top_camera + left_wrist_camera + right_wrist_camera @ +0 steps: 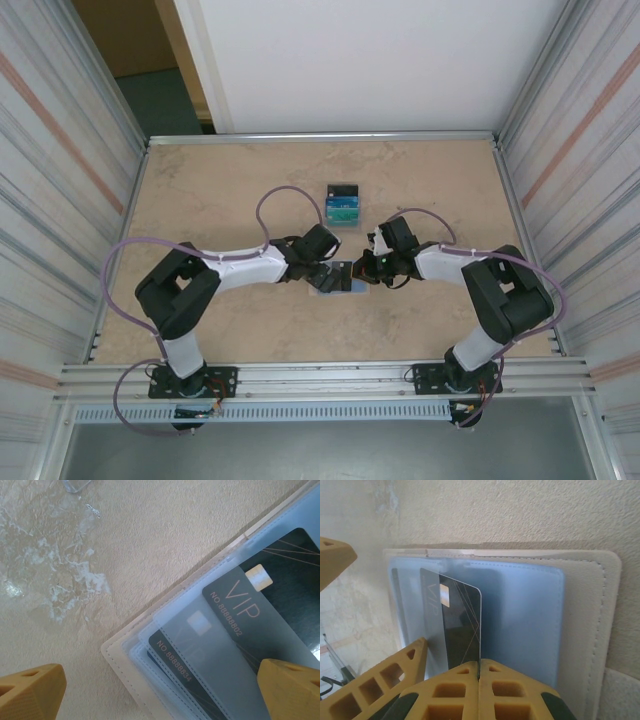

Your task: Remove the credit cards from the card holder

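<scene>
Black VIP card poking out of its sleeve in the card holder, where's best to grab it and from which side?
I'd grip the black VIP card by its bare strip with gold lines, outside the frosted sleeve. Come low from that uncovered side, over the blue lining of the card holder: it lies flat.

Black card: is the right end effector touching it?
Touching. The right wrist view shows the black card pinched at its edge by the shut right end effector.
</scene>
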